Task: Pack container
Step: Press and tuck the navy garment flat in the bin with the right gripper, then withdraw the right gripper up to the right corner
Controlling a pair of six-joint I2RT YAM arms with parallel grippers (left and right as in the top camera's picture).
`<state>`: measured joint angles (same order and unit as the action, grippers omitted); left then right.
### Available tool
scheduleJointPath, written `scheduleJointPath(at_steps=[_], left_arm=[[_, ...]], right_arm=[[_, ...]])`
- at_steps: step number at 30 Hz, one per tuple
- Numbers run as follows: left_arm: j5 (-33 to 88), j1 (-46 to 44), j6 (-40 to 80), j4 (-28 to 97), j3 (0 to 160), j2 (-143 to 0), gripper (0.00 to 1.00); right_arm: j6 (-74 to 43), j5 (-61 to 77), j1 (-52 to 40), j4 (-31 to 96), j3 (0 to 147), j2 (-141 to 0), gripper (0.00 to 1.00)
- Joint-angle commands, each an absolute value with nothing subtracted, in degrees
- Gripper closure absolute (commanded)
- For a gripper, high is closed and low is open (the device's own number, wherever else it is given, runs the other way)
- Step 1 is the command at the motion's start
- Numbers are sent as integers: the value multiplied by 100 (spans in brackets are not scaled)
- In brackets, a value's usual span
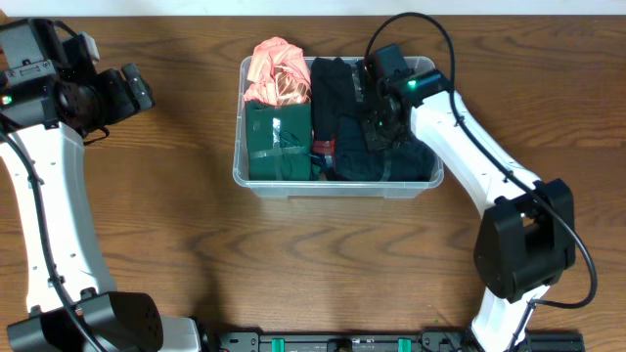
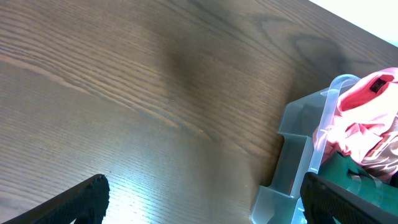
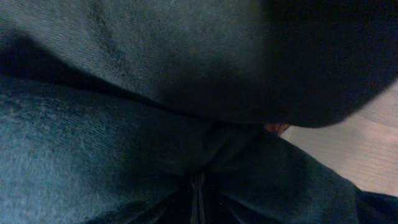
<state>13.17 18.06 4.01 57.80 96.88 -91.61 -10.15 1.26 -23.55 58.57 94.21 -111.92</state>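
Note:
The clear container (image 1: 337,188) stands at the table's middle back. It holds a pink cloth (image 1: 279,73), a green packet (image 1: 279,142), a black garment (image 1: 337,98) and a dark teal cloth (image 1: 396,161). My right gripper (image 1: 377,127) reaches down into the container's right half. In the right wrist view the dark teal cloth (image 3: 93,155) fills the frame and its folds run together at my right gripper (image 3: 199,193), which is shut on it. My left gripper (image 1: 132,90) hangs open far left of the container. In its wrist view my left gripper (image 2: 214,205) is over bare wood, with the container's corner (image 2: 292,155) by its right finger.
The wooden table (image 1: 176,244) stretches out on all sides of the container. The right arm's base (image 1: 429,341) stands at the front right, the left arm's base (image 1: 98,323) at the front left. A pale strip (image 3: 373,143) shows past the cloth.

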Motion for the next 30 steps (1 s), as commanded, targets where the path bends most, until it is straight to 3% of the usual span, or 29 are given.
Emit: scheduleJointPath(at_steps=[1, 4, 6, 11, 15, 23, 30], left_arm=[[1306, 1831, 301, 5782, 9657, -9174, 2], [1306, 1831, 301, 5782, 9657, -9174, 2], [1306, 1831, 301, 5782, 9657, -9174, 2], [1306, 1831, 301, 5782, 9657, -9174, 2], [1306, 1831, 301, 5782, 9657, -9174, 2], [1306, 1831, 301, 5782, 9657, -9174, 2], [1306, 1831, 301, 5782, 9657, -9174, 2]], right_arm=[[-974, 193, -2161, 5972, 9885, -10659, 90], [-954, 191, -1859, 6090, 10213, -10208, 68], [-956, 193, -1570, 6090, 10337, -9889, 61], [-1028, 202, -607, 6053, 10383, -9233, 31], [-1160, 196, 222, 6119, 10383, -9030, 3], [-1431, 183, 1398, 6160, 10328, -9089, 1], [-1431, 150, 1734, 6222, 10328, -9102, 1]])
